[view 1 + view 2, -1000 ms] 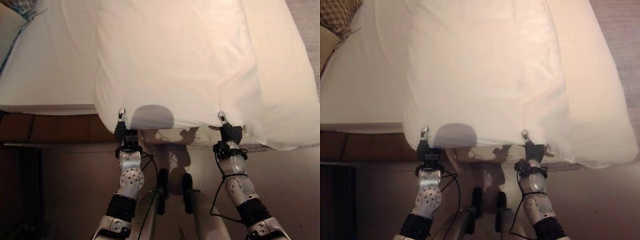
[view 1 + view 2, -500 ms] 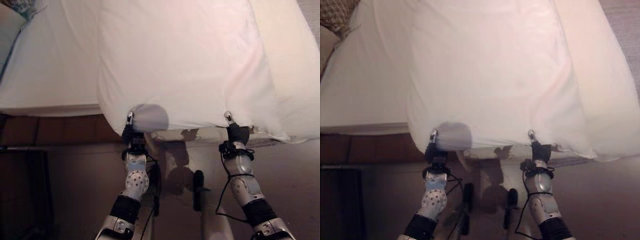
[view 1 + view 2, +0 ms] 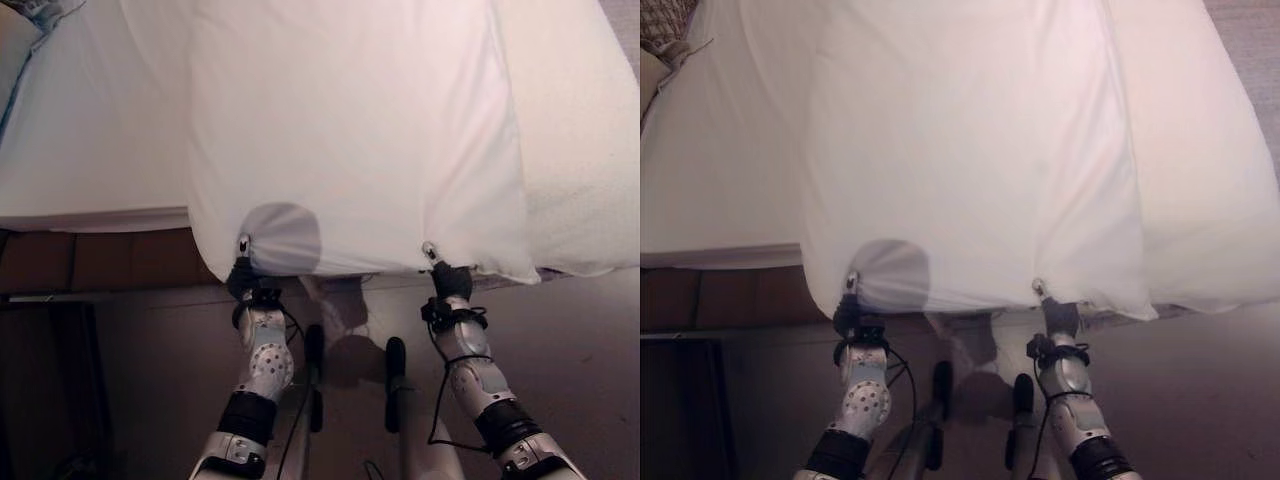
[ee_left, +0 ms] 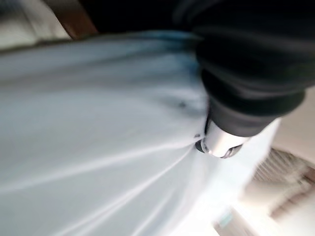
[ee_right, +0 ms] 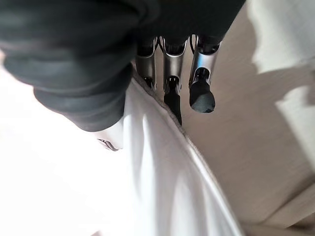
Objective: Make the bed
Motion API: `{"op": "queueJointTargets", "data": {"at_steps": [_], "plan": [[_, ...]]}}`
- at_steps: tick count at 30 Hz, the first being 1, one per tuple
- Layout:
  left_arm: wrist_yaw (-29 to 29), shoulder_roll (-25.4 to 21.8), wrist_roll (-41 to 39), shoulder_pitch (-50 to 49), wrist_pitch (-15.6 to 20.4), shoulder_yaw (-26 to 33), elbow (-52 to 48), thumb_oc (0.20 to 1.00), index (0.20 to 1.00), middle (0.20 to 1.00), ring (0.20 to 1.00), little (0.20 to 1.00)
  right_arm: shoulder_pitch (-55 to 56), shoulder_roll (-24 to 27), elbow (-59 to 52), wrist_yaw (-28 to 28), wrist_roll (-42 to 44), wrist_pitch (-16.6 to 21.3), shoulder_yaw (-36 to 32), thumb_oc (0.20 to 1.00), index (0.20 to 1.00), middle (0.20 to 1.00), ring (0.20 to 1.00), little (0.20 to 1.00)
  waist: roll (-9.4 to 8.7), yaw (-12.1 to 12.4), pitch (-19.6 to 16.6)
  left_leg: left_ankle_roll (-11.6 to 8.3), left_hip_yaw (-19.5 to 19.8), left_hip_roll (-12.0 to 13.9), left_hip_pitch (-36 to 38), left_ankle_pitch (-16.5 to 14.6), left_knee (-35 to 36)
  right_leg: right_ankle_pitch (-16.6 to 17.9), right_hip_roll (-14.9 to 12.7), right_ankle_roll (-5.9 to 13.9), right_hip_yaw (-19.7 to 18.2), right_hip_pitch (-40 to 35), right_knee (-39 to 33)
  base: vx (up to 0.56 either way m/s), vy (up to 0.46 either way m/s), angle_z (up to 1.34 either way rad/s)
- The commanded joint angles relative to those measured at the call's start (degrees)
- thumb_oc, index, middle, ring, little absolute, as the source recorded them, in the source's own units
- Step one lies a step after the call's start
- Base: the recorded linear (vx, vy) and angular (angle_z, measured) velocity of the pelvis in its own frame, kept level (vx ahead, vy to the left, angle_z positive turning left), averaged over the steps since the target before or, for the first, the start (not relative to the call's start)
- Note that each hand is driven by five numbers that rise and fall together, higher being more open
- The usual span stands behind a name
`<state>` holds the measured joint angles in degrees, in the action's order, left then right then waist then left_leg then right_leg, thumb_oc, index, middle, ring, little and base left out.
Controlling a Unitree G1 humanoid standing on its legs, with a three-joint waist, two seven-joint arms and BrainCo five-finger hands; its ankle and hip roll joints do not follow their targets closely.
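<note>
— Duvet [image 3: 350, 130] lies spread along the bed [image 3: 90, 150], its near edge hanging over the long side. My left hand [image 3: 243, 262] and right hand [image 3: 440, 268] each pinch that hem, thumb on top.

— How should you pull?

— Evenly, I'd say: both corners level, cloth taut, so the edge drops square and covers the bare sheet [image 3: 590, 170] at my left.

1 duvet [image 3: 350, 130], 1 bed [image 3: 90, 150], 2 hands [image 3: 243, 270] [image 3: 447, 278].
</note>
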<state>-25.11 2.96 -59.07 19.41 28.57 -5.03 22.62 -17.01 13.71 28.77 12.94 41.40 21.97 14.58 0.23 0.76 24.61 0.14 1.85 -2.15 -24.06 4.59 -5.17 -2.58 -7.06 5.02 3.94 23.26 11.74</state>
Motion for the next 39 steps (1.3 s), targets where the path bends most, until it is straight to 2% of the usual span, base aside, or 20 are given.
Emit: {"op": "queueJointTargets", "data": {"at_steps": [1,3,4,6,9,17,22,24,25,26,27,28,29,30,31,32,33,34,35,39], "plan": [[-6.05,-1.72,-2.77,-4.21,6.12,12.01,8.86,0.2,0.2,0.2,0.2,0.2,1.63,2.61,6.0,0.98,-1.15,-0.6,-0.69,0.2,0.2,0.2,0.2,0.2,-0.72,1.47,-0.48,-1.75,-1.5,-1.51,-2.43,-1.11,-1.45,7.59,-0.01,1.48,0.65,3.48,-5.31,0.01,-0.039,0.14],[-6.96,-1.92,-2.58,-2.5,3.84,14.25,18.58,0.2,0.2,0.2,0.2,0.2,0.7,2.25,13.2,2.07,-5.67,-2.89,1.23,0.2,0.2,0.2,0.2,0.2,-0.7,1.47,0.0,-1.75,-1.45,-1.3,-2.17,-1.44,-1.7,6.84,0.14,1.44,0.53,3.45,-4.43,0.03,-0.033,0.07],[-6.87,-2.31,-2.45,-2.04,4.17,14.87,20.2,0.2,0.2,0.2,0.2,0.2,0.53,1.83,14.86,1.24,-5.84,-3.49,2.09,0.2,0.2,0.2,0.2,0.2,-0.85,1.41,-0.03,-1.71,-1.51,-1.27,-2.41,-1.31,-1.7,6.83,0.1,1.45,0.49,3.79,-4.2,0.0,0.0,0.0],[-7.93,-3.79,0.8,-1.44,2.09,16.2,26.63,0.2,0.2,0.2,0.2,0.2,0.56,1.65,19.9,-0.07,-8.68,-5.7,4.03,0.2,0.2,0.2,0.2,0.2,-1.01,1.53,0.31,-1.78,-1.45,-1.32,-2.24,-1.38,-1.9,6.48,0.08,1.36,0.65,3.59,-3.7,0.02,-0.016,0.01],[-10.7,-5.98,2.78,-1.06,2.16,19.87,32.89,0.2,0.2,0.2,0.2,0.2,1.39,0.03,25.53,-1.41,-9.29,-7.92,4.95,0.2,0.2,0.2,0.2,0.2,-1.06,1.68,0.02,-1.75,-1.39,-1.13,-1.87,-1.48,-1.69,6.15,-0.07,1.41,0.89,3.3,-3.4,0.03,-0.011,0.04],[-13.05,-12.63,6.43,-1.24,1.8,25.17,40.29,0.2,0.2,0.2,0.2,0.2,2.75,-2.04,30.81,-8.21,-6.85,-11.12,6.78,0.2,0.2,0.2,0.2,0.2,-1.25,2.52,0.27,-1.85,-1.25,-1.09,-1.02,-1.91,-1.57,5.66,-0.58,1.72,1.61,1.88,-3.48,0.04,0.0,0.0],[-14.16,-14.17,7.9,-1.89,2.03,26.01,41.19,0.2,0.2,0.2,0.2,0.2,3.28,-1.91,29.88,-9.37,-6.25,-10.87,7.16,0.2,0.2,0.2,0.2,0.2,-1.5,2.49,0.19,-1.98,-1.16,-1.01,-0.47,-2.14,-1.51,5.41,-0.8,1.88,2.05,1.12,-3.47,0.02,0.001,0.0],[-13.07,-13.75,7.5,-2.99,2.67,25.8,39.11,0.2,0.2,0.2,0.2,0.2,3.67,-1.68,28.26,-8.87,-5.47,-9.67,6.53,0.2,0.2,0.2,0.2,0.2,-1.46,2.6,-0.19,-2.0,-1.11,-0.94,-0.18,-2.2,-1.55,5.34,-0.89,1.93,2.15,0.63,-3.64,0.04,0.001,0.01],[-11.62,-13.23,6.02,-3.93,4.22,25.74,36.49,0.2,0.2,0.2,0.2,0.2,4.11,-1.48,26.0,-8.34,-5.08,-8.44,6.0,0.2,0.2,0.2,0.2,0.2,-1.49,2.65,-0.5,-2.05,-1.05,-0.92,0.05,-2.23,-1.44,5.3,-0.89,1.93,2.23,0.29,-3.84,0.05,-0.008,0.03],[-4.62,-11.78,3.02,-6.71,6.03,23.64,25.03,0.2,0.2,0.2,0.2,0.2,5.3,-0.37,18.33,-7.69,-3.86,-5.56,4.55,0.2,0.2,0.2,0.2,0.2,-1.26,2.69,-0.79,-2.01,-0.56,-0.88,0.67,-2.29,-1.14,5.01,-0.82,2.02,2.33,-0.48,-4.09,0.05,-0.007,0.06],[-4.66,-11.69,3.05,-6.85,6.02,23.58,24.88,0.2,0.2,0.2,0.2,0.2,5.43,-0.32,18.22,-7.64,-3.89,-5.59,4.54,0.2,0.2,0.2,0.2,0.2,-1.22,2.7,-0.96,-1.99,-0.55,-0.9,0.49,-2.07,-1.06,5.24,-0.83,2.02,2.34,-0.33,-4.21,0.04,-0.007,0.1],[2.93,-10.98,-1.01,-10.2,6.33,21.04,12.9,0.2,0.2,0.2,0.2,0.2,7.25,1.56,7.57,-6.2,-4.39,-2.54,3.22,0.2,0.2,0.2,0.2,0.2,-1.08,2.76,-1.15,-1.95,-0.09,-0.88,0.84,-2.0,-0.84,5.08,-0.66,2.01,2.42,-0.77,-4.4,0.01,-0.005,0.08],[2.98,-10.92,-1.06,-10.34,6.33,20.97,12.83,0.2,0.2,0.2,0.2,0.2,7.42,1.6,7.43,-6.12,-4.44,-2.6,3.21,0.2,0.2,0.2,0.2,0.2,-1.05,2.76,-1.35,-1.94,-0.08,-0.89,0.67,-1.82,-0.77,5.26,-0.67,2.01,2.43,-0.63,-4.52,0.02,-0.012,0.11],[9.31,-10.59,-4.99,-12.35,5.22,18.79,3.85,0.2,0.2,0.2,0.2,0.2,8.78,2.47,-0.82,-4.33,-4.69,-0.52,1.4,0.2,0.2,0.2,0.2,0.2,-0.92,2.72,-1.16,-1.83,0.42,-1.01,0.95,-1.82,-0.69,5.11,-0.52,1.91,2.45,-1.02,-4.55,0.0,-0.003,0.09],[9.4,-10.58,-5.08,-12.41,5.23,18.75,3.85,0.2,0.2,0.2,0.2,0.2,8.87,2.49,-0.92,-4.27,-4.73,-0.56,1.39,0.2,0.2,0.2,0.2,0.2,-0.9,2.71,-1.33,-1.82,0.44,-1.02,0.78,-1.66,-0.63,5.26,-0.53,1.91,2.47,-0.88,-4.65,0.01,-0.019,0.15],[14.29,-11.36,-6.88,-13.19,3.11,17.88,-1.57,0.2,0.2,0.2,0.2,0.2,9.67,3.66,-7.18,-3.59,-6.15,0.13,-0.8,0.2,0.2,0.2,0.2,0.2,-0.84,2.64,-1.4,-1.73,0.92,-1.19,0.71,-1.57,-0.63,5.19,-0.55,1.84,2.66,-0.86,-4.62,0.0,-0.013,0.11],[14.4,-11.36,-6.98,-13.26,3.1,17.83,-1.56,0.2,0.2,0.2,0.2,0.2,9.78,3.67,-7.29,-3.54,-6.19,0.07,-0.83,0.2,0.2,0.2,0.2,0.2,-0.8,2.64,-1.43,-1.73,0.96,-1.19,0.71,-1.57,-0.63,5.18,-0.55,1.84,2.7,-0.88,-4.62,0.01,-0.021,0.12],[19.69,-12.63,-9.4,-14.4,0.18,16.36,-7.33,0.2,0.2,0.2,0.2,0.2,10.61,4.91,-15.66,-3.98,-7.35,1.1,-2.69,0.2,0.2,0.2,0.2,0.2,-0.7,2.49,-1.31,-1.63,1.38,-1.37,0.94,-1.64,-0.5,5.01,-0.6,1.87,2.84,-1.13,-4.57,0.01,-0.006,0.07],[19.7,-12.63,-9.41,-14.41,0.18,16.34,-7.33,0.2,0.2,0.2,0.2,0.2,10.65,4.91,-15.72,-3.95,-7.37,1.06,-2.7,0.2,0.2,0.2,0.2,0.2,-0.7,2.48,-1.47,-1.62,1.4,-1.38,0.76,-1.5,-0.44,5.14,-0.61,1.87,2.86,-0.98,-4.66,0.01,0.0,0.1],[26.93,-13.3,-13.35,-15.23,-0.4,16.02,-17.13,0.2,0.2,0.2,0.2,0.2,10.8,5.75,-24.24,-7.29,-8.67,1.79,-3.0,0.2,0.2,0.2,0.2,0.2,-0.64,2.47,-1.39,-1.32,1.7,-1.49,0.45,-1.5,-0.6,4.82,-0.41,1.71,2.71,-0.42,-4.2,0.0,0.007,0.02]]}}
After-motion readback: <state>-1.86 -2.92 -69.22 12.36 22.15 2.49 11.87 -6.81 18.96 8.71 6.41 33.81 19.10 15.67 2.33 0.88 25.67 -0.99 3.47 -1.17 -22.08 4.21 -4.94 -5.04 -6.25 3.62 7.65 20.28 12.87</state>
